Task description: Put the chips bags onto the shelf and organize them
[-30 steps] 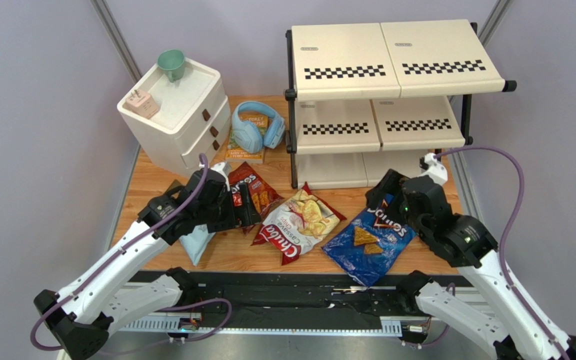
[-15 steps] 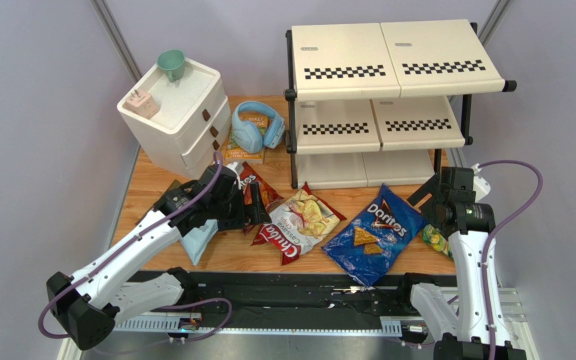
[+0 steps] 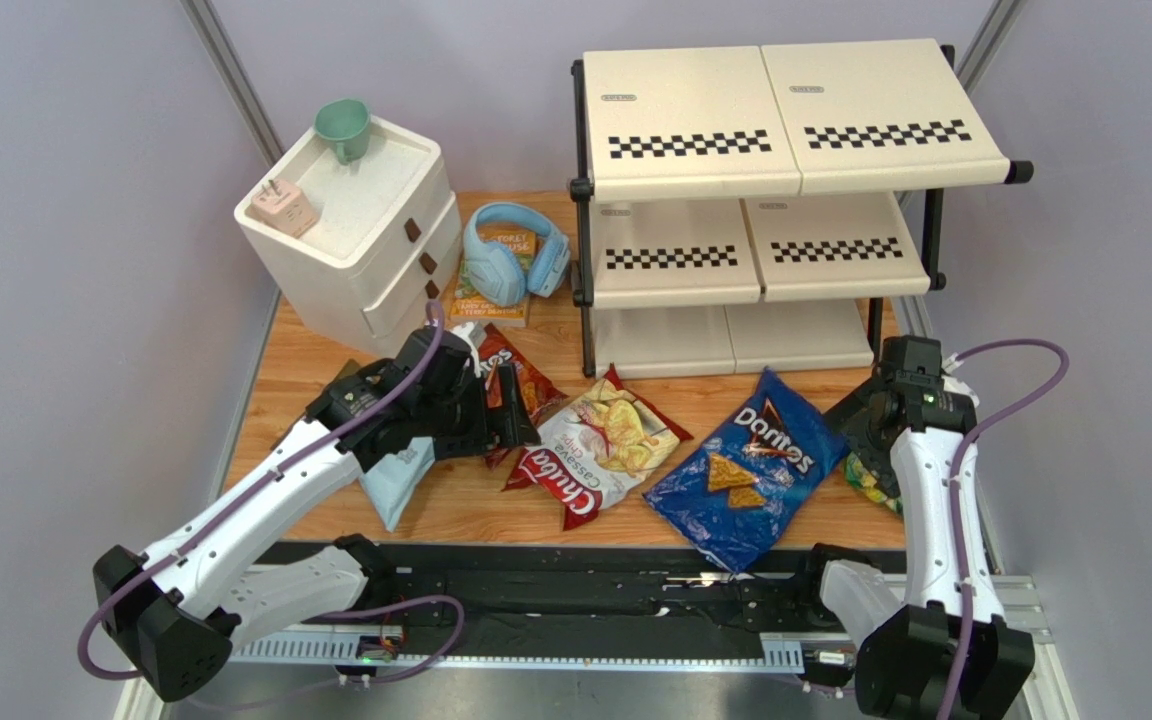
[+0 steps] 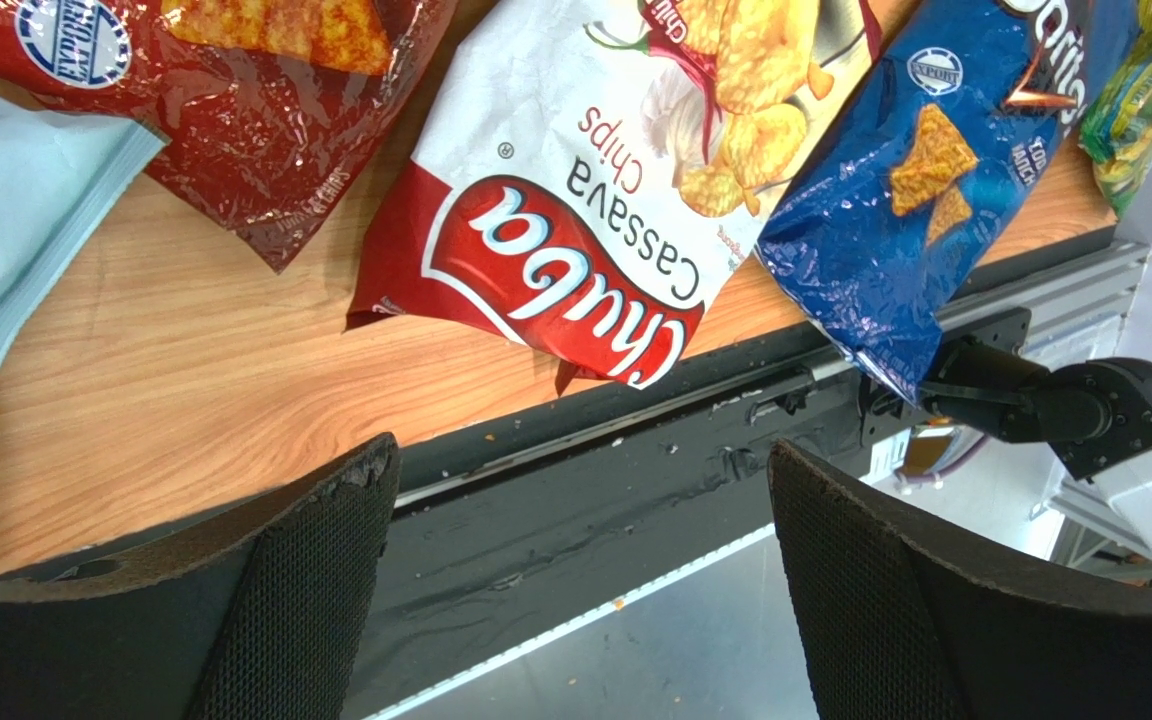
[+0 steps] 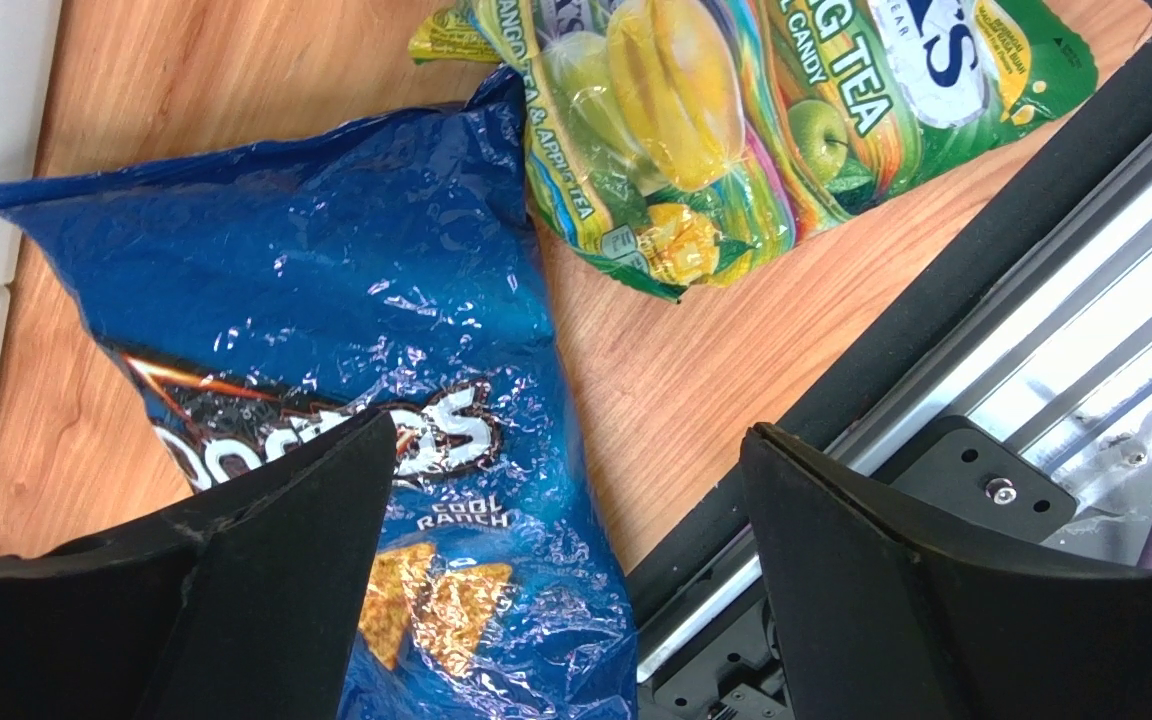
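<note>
Swinging off the blue Doritos bag [image 3: 745, 468], the right arm has folded back to the 3 o'clock edge of the counter [image 3: 312, 375], while the left arm has barely shifted. Nearest, the right hand [image 5: 564, 438] hangs with its jaws spread wide and nothing between them, above the spot where the blue bag lies just beside the small green-yellow bag [image 5: 717, 105], which sits at the blue bag's 3 o'clock by the counter's edge. At the blue bag's 9 o'clock lies the white-and-red cassava bag [image 3: 597, 447]. The left hand [image 4: 582, 453] hovers at that bag's 9 o'clock, its jaws also wide apart and empty. The pale-blue bag [image 3: 394, 483] shows partly under the left arm, at 7 o'clock of the red Doritos bag [image 3: 507, 383], which lies a little farther back. All five bags rest flat on the counter, in front of the shelf [image 3: 778, 195], which stands at 1 o'clock at the far side. At 10 o'clock stands a white cabinet [image 3: 349, 225] with a green cup [image 3: 343, 128] on top. Blue headphones [image 3: 515, 255] lie on an orange book [image 3: 485, 305] between the cabinet and the shelf.
</note>
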Controlling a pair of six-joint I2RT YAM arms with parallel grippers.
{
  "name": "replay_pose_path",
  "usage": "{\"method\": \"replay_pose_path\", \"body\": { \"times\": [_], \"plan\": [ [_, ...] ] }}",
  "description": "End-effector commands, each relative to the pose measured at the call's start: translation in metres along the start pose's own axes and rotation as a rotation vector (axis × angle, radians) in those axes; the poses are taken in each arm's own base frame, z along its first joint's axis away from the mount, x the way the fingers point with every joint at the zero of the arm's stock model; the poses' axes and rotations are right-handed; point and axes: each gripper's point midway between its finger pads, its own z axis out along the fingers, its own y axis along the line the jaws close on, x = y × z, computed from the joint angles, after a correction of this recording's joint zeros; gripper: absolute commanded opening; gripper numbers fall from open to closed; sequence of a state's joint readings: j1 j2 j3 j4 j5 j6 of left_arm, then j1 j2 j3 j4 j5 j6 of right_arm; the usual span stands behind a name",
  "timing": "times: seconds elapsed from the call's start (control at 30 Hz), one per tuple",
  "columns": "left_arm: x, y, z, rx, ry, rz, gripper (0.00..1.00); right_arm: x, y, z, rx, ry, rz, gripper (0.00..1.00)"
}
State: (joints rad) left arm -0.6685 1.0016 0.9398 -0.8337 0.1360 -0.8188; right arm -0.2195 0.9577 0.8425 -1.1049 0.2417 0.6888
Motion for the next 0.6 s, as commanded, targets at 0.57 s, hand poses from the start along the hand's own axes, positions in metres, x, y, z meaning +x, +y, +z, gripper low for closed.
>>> {"method": "replay_pose_path", "body": {
  "times": [0.57],
  "plan": [
    [-0.002,-0.006,0.008,0.120,-0.001,-0.027,0.95,-0.019,-0.034,0.039,0.267,0.026,0.110,0.77]
  ]
}}
